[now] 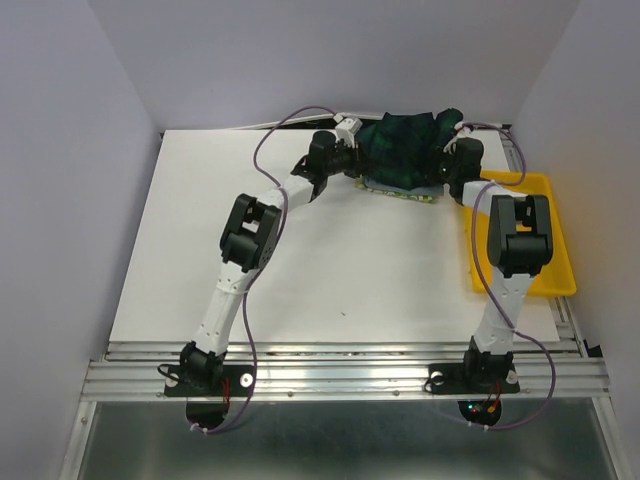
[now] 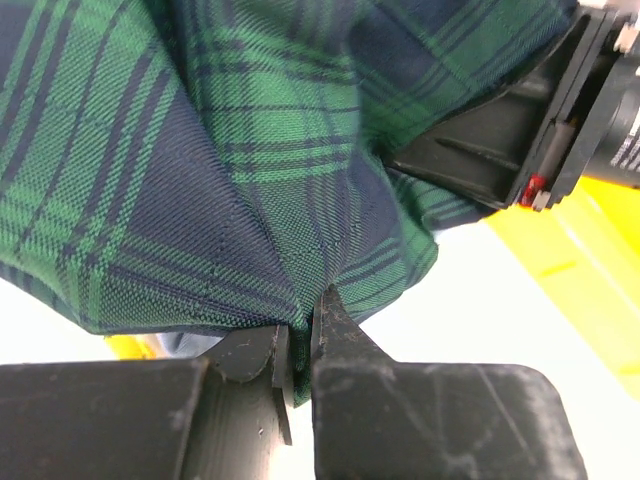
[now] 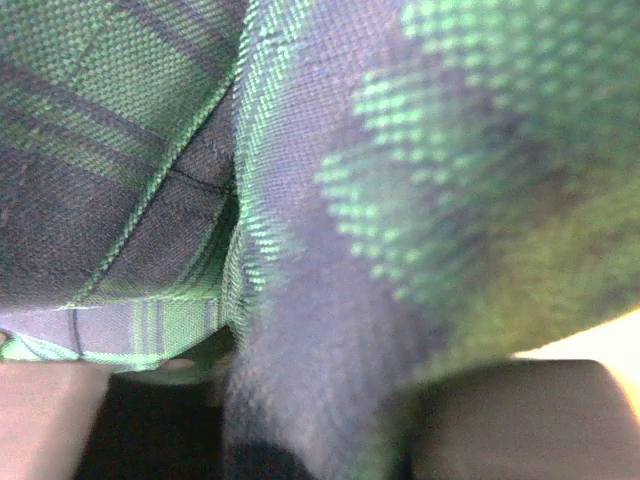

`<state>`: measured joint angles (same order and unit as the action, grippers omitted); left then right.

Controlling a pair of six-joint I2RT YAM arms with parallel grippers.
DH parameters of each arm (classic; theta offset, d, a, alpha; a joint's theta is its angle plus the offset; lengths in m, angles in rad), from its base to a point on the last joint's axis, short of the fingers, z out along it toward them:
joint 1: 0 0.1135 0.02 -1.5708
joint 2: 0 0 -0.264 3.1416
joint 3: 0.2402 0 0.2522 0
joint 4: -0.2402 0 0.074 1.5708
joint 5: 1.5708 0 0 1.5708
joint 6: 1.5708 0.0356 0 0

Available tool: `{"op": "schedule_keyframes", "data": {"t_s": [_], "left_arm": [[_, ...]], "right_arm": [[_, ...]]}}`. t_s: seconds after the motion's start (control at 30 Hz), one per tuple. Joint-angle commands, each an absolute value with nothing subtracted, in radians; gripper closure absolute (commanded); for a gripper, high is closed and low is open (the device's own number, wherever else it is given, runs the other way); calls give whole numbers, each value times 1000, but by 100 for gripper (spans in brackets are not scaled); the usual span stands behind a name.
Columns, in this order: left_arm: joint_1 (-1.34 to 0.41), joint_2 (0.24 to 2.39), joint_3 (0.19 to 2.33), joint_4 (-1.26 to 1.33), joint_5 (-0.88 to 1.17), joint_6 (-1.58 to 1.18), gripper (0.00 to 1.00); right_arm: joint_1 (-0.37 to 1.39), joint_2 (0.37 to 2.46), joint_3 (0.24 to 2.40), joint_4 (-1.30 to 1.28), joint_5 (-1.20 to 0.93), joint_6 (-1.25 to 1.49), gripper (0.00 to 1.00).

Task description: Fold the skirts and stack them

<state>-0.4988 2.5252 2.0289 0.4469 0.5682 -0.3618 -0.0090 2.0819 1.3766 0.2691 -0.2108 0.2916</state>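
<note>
The dark green-navy plaid skirt (image 1: 405, 148) is bunched up at the back of the table, held between both arms. My left gripper (image 1: 352, 152) is shut on its left edge; in the left wrist view a fold of plaid (image 2: 250, 180) is pinched between the jaws (image 2: 300, 345). My right gripper (image 1: 452, 165) grips the right side, and plaid cloth (image 3: 300, 200) fills its view and runs down between the fingers (image 3: 310, 410). Under the plaid, the edge of the lemon-print skirt (image 1: 400, 194) lies flat. A sliver of light blue-grey cloth (image 2: 188, 343) shows beneath.
A yellow tray (image 1: 545, 250) sits at the right edge of the white table (image 1: 330, 270), just beside the right arm. The right gripper's black body (image 2: 520, 130) is close in front of the left wrist camera. Walls close in the table on three sides.
</note>
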Motion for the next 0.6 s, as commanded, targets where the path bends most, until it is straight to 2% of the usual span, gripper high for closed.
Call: {"op": "schedule_keyframes", "data": {"t_s": [0.0, 0.1, 0.13, 0.27, 0.37, 0.4, 0.43, 0.53, 0.57], "left_arm": [[-479, 2490, 2031, 492, 569, -342, 99], [-476, 2479, 2028, 485, 557, -345, 85], [-474, 2474, 2028, 482, 555, -345, 82], [-465, 2453, 2028, 469, 563, -348, 66], [-460, 2439, 2036, 460, 565, -353, 50], [-459, 2434, 2037, 454, 571, -356, 42], [-459, 2428, 2039, 450, 571, -356, 32], [-453, 2390, 2033, 427, 575, -350, 16], [-445, 2364, 2026, 420, 572, -351, 14]], "right_arm": [[-43, 2089, 1463, 239, -236, 330, 54], [-52, 2071, 1479, 198, -212, 336, 40], [-52, 2062, 1482, 186, -204, 337, 32], [-72, 2002, 1488, 135, -173, 344, 22], [-72, 1954, 1497, 123, -173, 336, 14], [-72, 1935, 1500, 123, -178, 330, 0], [-72, 1927, 1506, 123, -181, 325, 0], [-72, 1901, 1534, 118, -175, 295, 0], [-72, 1895, 1542, 120, -172, 290, 0]]}}
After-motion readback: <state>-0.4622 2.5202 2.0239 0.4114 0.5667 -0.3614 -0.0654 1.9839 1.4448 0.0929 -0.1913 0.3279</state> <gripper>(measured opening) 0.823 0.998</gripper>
